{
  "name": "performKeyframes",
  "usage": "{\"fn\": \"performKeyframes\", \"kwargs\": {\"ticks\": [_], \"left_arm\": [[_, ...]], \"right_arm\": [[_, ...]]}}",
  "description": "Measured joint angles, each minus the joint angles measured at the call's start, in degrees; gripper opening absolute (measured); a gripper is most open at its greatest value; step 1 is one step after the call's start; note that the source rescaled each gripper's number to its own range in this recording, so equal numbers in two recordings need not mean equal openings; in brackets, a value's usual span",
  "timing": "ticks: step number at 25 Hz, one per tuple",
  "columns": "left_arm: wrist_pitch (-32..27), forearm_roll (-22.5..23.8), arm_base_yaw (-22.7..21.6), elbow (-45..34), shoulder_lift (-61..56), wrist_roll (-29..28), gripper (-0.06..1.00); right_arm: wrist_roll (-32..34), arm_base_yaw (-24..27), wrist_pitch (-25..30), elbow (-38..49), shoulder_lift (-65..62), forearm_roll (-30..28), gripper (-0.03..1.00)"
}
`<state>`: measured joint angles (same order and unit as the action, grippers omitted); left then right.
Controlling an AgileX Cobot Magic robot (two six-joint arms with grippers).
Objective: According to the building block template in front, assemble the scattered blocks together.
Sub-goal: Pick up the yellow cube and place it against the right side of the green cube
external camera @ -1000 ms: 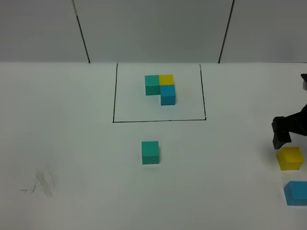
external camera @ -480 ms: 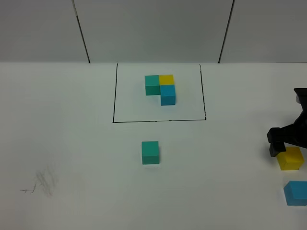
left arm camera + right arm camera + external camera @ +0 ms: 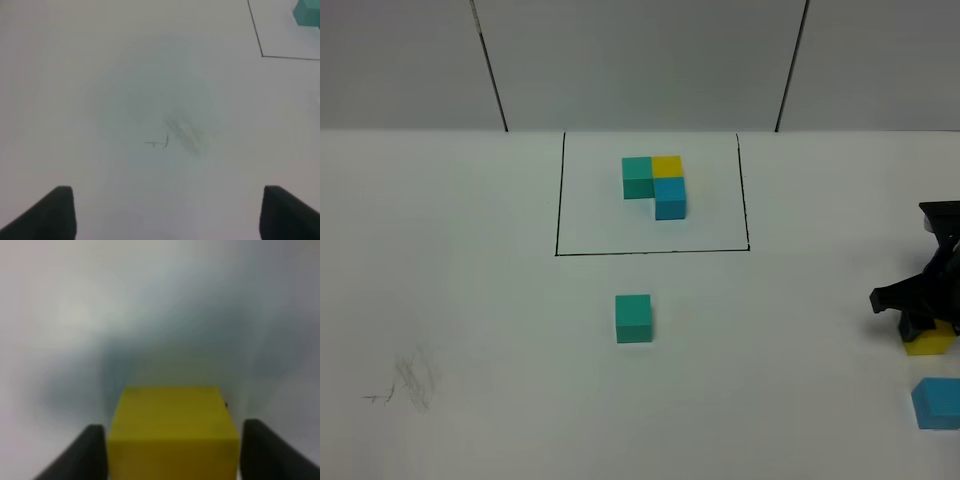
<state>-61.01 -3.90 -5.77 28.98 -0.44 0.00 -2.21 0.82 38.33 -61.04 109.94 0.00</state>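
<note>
White worktop (image 3: 470,300) is seen bearing the framed building block template (image 3: 656,184). Nearer than it, the teal cube (image 3: 633,318) is set; far right, the yellow cube (image 3: 172,432) is straddled by the open right gripper (image 3: 172,452), beside the blue cube (image 3: 936,403). The left gripper (image 3: 167,212) is held open, empty.

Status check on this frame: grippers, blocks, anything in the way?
Right gripper open, straddling the yellow block. Left gripper open over bare table. Teal block and blue block loose, template untouched. No obstruction seen.
</note>
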Motion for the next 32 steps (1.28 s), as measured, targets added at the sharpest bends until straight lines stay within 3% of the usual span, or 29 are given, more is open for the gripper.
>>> {"fn": "performKeyframes", "kwargs": {"ticks": [3,6,11,15,18,25,32], "left_arm": [[0.0,0.0,0.0,0.0,0.0,0.0,0.64],[0.0,0.0,0.0,0.0,0.0,0.0,0.64],[0.0,0.0,0.0,0.0,0.0,0.0,0.64],[0.0,0.0,0.0,0.0,0.0,0.0,0.64],[0.0,0.0,0.0,0.0,0.0,0.0,0.64],[0.0,0.0,0.0,0.0,0.0,0.0,0.64],[0.0,0.0,0.0,0.0,0.0,0.0,0.64]], "right_arm": [[-1.0,-0.25,2.4,0.0,-0.84,-3.66,0.27],[-6.14,-2.89,5.92,0.02,-4.92,-7.49,0.27],[-26.45,-14.08,7.54,-0.17,-11.42,-10.22,0.27],[-42.84,-21.99,7.87,-3.33,-11.16,-7.49,0.27],[-49.65,-25.88,9.16,-7.22,-8.95,-4.15,0.27],[-51.97,-31.34,18.97,-20.53,2.03,-2.79,0.27],[-52.14,-33.57,19.67,-28.38,8.09,-2.79,0.27]]}}
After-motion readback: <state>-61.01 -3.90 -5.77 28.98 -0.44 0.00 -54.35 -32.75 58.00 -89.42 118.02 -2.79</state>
